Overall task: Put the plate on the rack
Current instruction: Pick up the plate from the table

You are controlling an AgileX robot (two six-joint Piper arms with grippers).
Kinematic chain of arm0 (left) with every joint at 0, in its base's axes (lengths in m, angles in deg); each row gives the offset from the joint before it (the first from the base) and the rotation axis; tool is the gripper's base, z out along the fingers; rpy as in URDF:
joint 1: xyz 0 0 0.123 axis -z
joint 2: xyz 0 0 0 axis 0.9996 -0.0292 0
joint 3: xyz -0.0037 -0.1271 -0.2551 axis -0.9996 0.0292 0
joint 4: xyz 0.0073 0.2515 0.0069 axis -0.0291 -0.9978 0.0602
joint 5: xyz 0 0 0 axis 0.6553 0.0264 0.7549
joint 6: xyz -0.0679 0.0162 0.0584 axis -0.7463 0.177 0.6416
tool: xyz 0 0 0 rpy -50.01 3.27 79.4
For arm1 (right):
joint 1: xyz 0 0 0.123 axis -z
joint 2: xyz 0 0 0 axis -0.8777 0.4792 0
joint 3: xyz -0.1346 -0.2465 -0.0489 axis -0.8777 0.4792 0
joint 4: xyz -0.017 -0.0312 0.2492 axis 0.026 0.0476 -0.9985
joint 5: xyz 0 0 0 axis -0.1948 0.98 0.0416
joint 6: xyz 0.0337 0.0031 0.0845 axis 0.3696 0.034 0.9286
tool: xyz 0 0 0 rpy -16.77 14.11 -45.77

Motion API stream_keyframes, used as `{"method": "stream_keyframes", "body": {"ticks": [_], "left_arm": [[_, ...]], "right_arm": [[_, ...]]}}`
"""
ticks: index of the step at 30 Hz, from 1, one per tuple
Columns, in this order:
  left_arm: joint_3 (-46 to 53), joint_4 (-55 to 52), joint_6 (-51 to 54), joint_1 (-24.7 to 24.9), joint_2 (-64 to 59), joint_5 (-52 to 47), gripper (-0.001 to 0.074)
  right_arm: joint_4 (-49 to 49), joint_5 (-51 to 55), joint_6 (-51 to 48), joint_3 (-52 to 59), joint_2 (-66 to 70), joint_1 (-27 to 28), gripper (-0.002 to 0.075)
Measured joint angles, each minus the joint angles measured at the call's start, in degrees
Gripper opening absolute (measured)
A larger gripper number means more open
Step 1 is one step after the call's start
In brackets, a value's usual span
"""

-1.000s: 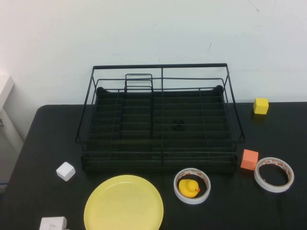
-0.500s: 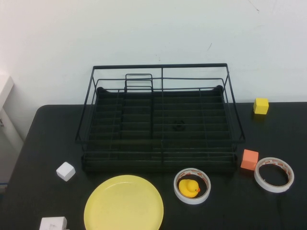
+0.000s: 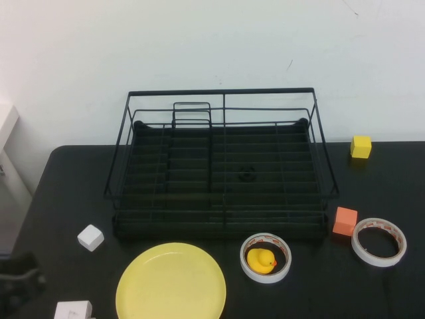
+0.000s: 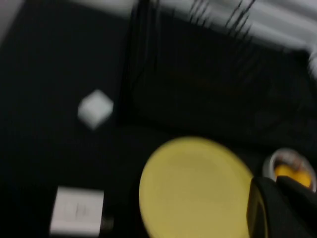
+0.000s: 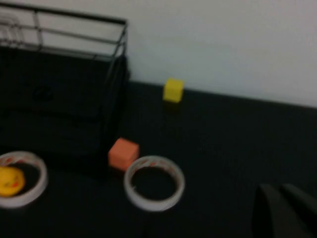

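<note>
The pale-yellow plate (image 3: 171, 282) lies flat on the black table in front of the rack, left of centre. It also shows in the left wrist view (image 4: 193, 188). The black wire rack (image 3: 222, 166) stands empty at the back middle. My left gripper (image 4: 274, 181) hovers left of the plate with its fingers together and holds nothing. Its arm shows as a dark shape (image 3: 20, 286) at the table's front left. My right gripper (image 5: 278, 188) is shut and empty above the table's right side, out of the high view.
A tape roll with a yellow rubber duck inside (image 3: 265, 258) sits right of the plate. An orange cube (image 3: 344, 221), a second tape roll (image 3: 379, 241) and a yellow cube (image 3: 361, 147) are on the right. A white cube (image 3: 91, 237) and a white block (image 3: 73, 310) are on the left.
My left arm has come into the high view at the front left corner. The plate, the rack and the other objects have not moved.
</note>
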Motion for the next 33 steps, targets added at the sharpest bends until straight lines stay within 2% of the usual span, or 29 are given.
{"method": "stream_keyframes", "body": {"ticks": [4,7,14,17,21,24,26,33], "left_arm": [[-2.77,2.75,0.25,0.0,-11.95,-5.03,-0.0002],[-7.2,3.15,2.29,0.0,-20.38,-10.16,-0.0003],[-18.35,3.25,3.79,0.0,-39.47,-18.91,0.0011],[-21.57,3.69,6.14,0.0,-45.14,-19.07,0.0106],[-25.15,7.07,13.85,0.0,-52.42,-15.16,0.033],[-28.02,8.53,20.05,0.0,-58.01,-12.72,0.0458],[-29.02,8.87,22.26,0.0,-60.85,-11.19,0.0479],[-29.36,7.62,25.33,0.55,-68.26,-7.16,0.0471]], "right_arm": [[-14.72,4.08,-17.26,0.0,5.87,0.0,-0.0001],[-19.3,7.57,-26.68,0.0,9.22,0.0,-0.0001],[-23.12,9.37,-32.83,0.0,13.91,0.0,-0.0002],[-23.53,9.37,-33.0,0.0,13.9,0.0,-0.0002],[-24.29,9.37,-33.09,0.0,13.9,0.0,-0.0002],[-24.84,9.37,-33.25,0.0,13.9,0.0,-0.0002],[-24.84,9.37,-33.24,0.0,13.9,0.0,-0.0002],[-25.17,9.18,-33.51,0.0,13.9,0.0,-0.0002]]}}
